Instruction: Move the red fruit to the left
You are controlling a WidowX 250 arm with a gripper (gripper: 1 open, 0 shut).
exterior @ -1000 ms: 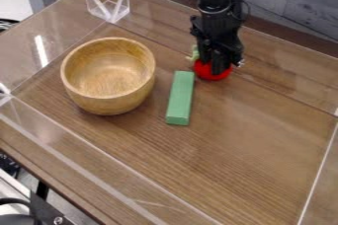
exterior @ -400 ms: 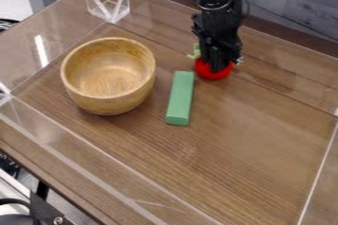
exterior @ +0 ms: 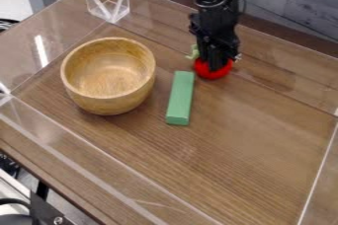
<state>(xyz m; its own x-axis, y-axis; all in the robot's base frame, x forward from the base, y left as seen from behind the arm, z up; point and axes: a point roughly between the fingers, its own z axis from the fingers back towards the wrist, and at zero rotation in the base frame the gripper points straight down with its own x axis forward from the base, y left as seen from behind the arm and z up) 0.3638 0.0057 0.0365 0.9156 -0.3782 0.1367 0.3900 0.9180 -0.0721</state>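
The red fruit (exterior: 214,69) is small, round and bright red, resting on the wooden table right of the green block. My black gripper (exterior: 215,61) comes straight down onto it from above, its fingers closed around the fruit's top, which they hide. Only the lower red part shows beneath the fingers. The fruit still touches the tabletop.
A wooden bowl (exterior: 109,74) stands at the left. A green rectangular block (exterior: 180,97) lies between the bowl and the fruit. Clear acrylic walls (exterior: 106,7) ring the table, with a low one along the front edge.
The fingers have closed in a little on the red fruit. The arm and the fruit stay in the same spot.
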